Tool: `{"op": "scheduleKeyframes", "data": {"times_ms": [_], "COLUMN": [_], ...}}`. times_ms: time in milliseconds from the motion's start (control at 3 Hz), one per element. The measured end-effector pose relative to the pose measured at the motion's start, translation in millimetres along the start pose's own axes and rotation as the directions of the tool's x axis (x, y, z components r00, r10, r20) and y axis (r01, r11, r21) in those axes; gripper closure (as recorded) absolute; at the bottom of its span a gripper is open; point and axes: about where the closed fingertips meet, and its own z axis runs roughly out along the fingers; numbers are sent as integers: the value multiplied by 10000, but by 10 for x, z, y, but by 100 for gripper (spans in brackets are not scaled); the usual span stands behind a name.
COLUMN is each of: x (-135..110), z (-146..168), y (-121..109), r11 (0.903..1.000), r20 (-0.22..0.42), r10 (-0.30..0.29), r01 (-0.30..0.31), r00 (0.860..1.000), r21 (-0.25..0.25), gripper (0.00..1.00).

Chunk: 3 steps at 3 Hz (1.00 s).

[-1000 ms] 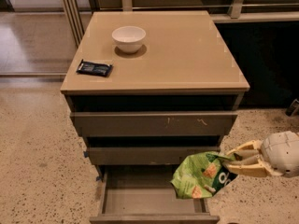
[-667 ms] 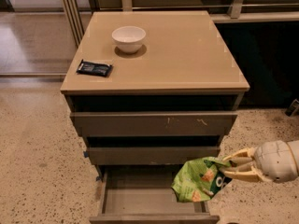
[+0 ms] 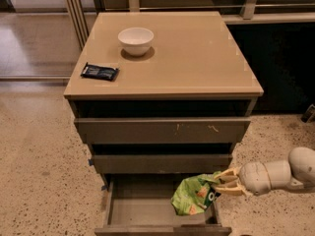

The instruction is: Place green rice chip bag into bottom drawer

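Bottom drawer point(image 3: 142, 209) is pulled right out, its front cut off at the lower edge. The crumpled, shiny green rice chip bag point(image 3: 191, 196) is over its right side, with the tool point(image 3: 224, 182) clamped on the dark end from the right. Can't read the lettering or tell if the bag touches the drawer floor. Farther back, the bench point(image 3: 197, 58) has a white bowl point(image 3: 136, 40) and a dark packet point(image 3: 100, 72).

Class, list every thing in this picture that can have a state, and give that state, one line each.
gripper: low, right of the cabinet, shut on the bag's dark end
green rice chip bag: held over the bottom drawer's right side
bottom drawer: pulled open
middle drawer: nearly shut
top drawer: nearly shut
white bowl: upright on the cabinet
dark-blue packet: lying flat on the cabinet
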Motion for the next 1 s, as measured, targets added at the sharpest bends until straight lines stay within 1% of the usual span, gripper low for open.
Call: {"op": "scheduleKeyframes", "data": {"times_ms": [333, 667, 1000], "x": [273, 274, 494], "z": [194, 195, 364], "y": [55, 55, 45], "r11": [9987, 9987, 9997], "r20": [494, 495, 731], "r10": [496, 494, 182], "r01": [-489, -487, -171], "r00": [9975, 9975, 9972], "r21": [-163, -162, -148], "gripper": [100, 100, 100]}}
